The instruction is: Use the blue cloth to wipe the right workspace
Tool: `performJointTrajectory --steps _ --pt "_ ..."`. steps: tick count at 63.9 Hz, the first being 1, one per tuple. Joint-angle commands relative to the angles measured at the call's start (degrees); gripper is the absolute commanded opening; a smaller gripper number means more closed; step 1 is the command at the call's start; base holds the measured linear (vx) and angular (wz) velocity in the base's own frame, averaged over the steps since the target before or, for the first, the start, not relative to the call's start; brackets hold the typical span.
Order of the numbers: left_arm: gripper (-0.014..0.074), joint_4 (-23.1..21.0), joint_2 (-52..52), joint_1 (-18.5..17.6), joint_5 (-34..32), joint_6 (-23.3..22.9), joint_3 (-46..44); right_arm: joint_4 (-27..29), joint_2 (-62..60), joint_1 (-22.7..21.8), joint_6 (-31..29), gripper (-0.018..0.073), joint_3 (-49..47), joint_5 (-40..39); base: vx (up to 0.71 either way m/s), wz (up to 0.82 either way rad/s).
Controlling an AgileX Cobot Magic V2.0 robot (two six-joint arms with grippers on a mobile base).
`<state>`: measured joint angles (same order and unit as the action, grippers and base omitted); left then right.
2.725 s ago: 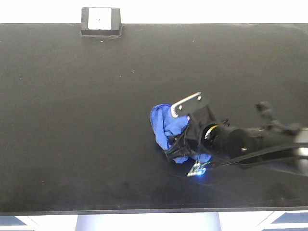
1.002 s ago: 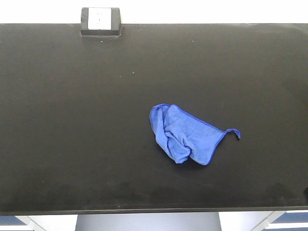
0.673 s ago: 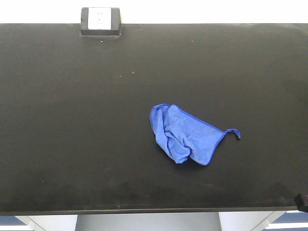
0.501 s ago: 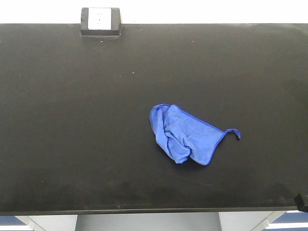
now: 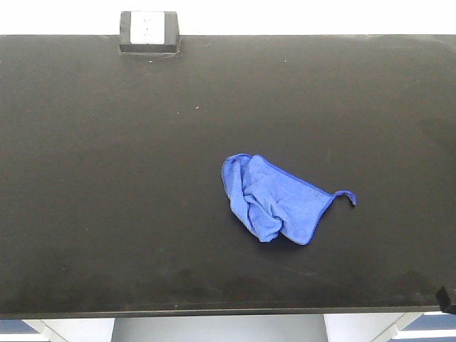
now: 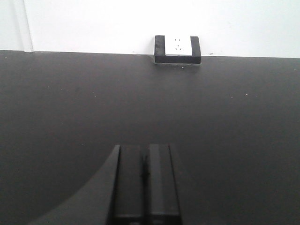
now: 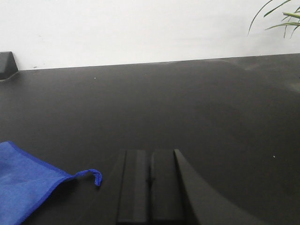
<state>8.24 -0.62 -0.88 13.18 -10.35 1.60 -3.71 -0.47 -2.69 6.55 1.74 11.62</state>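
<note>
Where it lies, blue cloth (image 5: pixel 274 200) crumples on matte benchtop (image 5: pixel 107 178).

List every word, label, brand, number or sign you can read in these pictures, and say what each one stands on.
None: no readable text in any view.
The socket box has a white face with only small socket slots, no lettering legible.
The blue cloth shows a plain loop tag, no print visible.
The black benchtop is unmarked.
</note>
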Motion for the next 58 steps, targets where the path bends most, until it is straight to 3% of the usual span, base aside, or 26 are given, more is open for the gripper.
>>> performJointTrajectory --steps 1,58 --pt "-0.0006 0.1 -0.9 0.3 -4.6 -0.5 1.7 -0.6 -0.7 -0.5 -0.1 -0.0008 1.1 -5.0 0.00 0.00" --pt "-0.0006 0.1 -0.9 0.3 -4.6 -0.5 1.7 -0.6 -0.7 -0.5 -0.1 -0.0008 1.1 -5.0 0.00 0.00"
